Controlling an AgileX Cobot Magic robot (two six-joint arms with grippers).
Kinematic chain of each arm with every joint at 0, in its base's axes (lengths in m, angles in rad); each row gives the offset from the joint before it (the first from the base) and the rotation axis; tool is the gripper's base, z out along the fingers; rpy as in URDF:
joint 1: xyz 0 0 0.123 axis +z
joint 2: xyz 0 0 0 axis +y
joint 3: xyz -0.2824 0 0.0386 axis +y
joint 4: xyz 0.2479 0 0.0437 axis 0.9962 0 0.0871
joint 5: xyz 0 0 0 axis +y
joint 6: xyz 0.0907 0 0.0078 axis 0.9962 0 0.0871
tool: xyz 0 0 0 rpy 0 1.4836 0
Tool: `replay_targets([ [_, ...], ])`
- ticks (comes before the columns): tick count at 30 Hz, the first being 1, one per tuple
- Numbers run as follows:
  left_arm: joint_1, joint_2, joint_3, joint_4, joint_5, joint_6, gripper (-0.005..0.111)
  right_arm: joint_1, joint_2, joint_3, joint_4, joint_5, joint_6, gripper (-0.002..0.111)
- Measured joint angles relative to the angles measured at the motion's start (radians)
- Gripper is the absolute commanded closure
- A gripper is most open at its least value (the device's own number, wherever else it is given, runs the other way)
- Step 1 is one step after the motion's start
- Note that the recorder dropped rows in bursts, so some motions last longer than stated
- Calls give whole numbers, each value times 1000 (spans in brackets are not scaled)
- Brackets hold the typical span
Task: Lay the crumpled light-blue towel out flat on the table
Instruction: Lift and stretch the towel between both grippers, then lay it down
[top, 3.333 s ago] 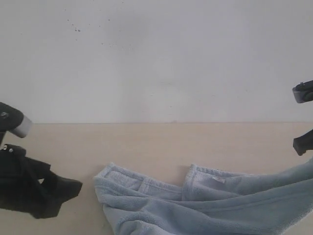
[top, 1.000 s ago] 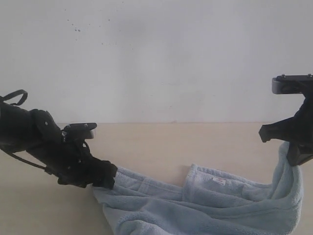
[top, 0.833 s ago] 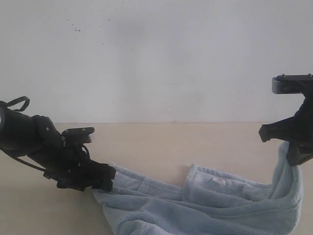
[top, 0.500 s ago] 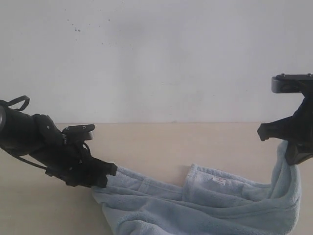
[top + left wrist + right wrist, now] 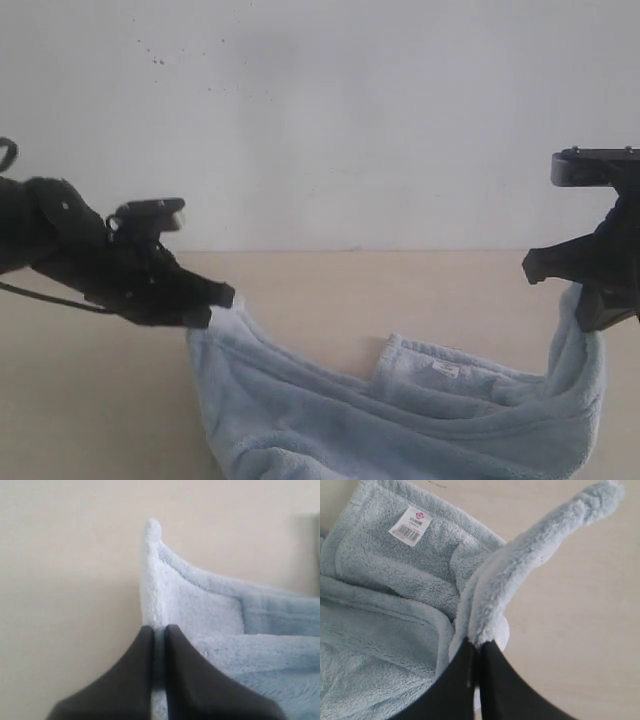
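Note:
The light-blue towel (image 5: 400, 420) hangs in a sagging fold between both arms, its middle resting on the cream table (image 5: 330, 290). My left gripper (image 5: 215, 305) is shut on the towel's left corner, lifted off the table. In the left wrist view the black fingers (image 5: 145, 680) pinch the hemmed edge of the towel (image 5: 200, 610). My right gripper (image 5: 590, 310) is shut on the towel's right corner, held higher. The right wrist view shows that corner (image 5: 530, 560) sticking out past the gripper (image 5: 479, 647), and a white label (image 5: 410, 526) on the cloth below.
A white speckled wall (image 5: 320, 120) rises behind the table's far edge. Bare table shows behind the towel and to the left of it (image 5: 90, 400). The towel's lower part runs out of the exterior view's bottom edge.
My left gripper has closed on the towel's left corner and raised it up and slightly left off the table. The right gripper has moved in toward the middle, holding its corner aloft.

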Motion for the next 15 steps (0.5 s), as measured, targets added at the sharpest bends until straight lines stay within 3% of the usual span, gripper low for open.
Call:
replay_targets([
  [7, 2, -239, 29, 24, 7, 2, 103, 0, -2, 0, -69, -92, 42, 108],
  [15, 82, -485, 190, 102, -81, -99, 103, 0, -153, 2, -397, -171, 327, 108],
])
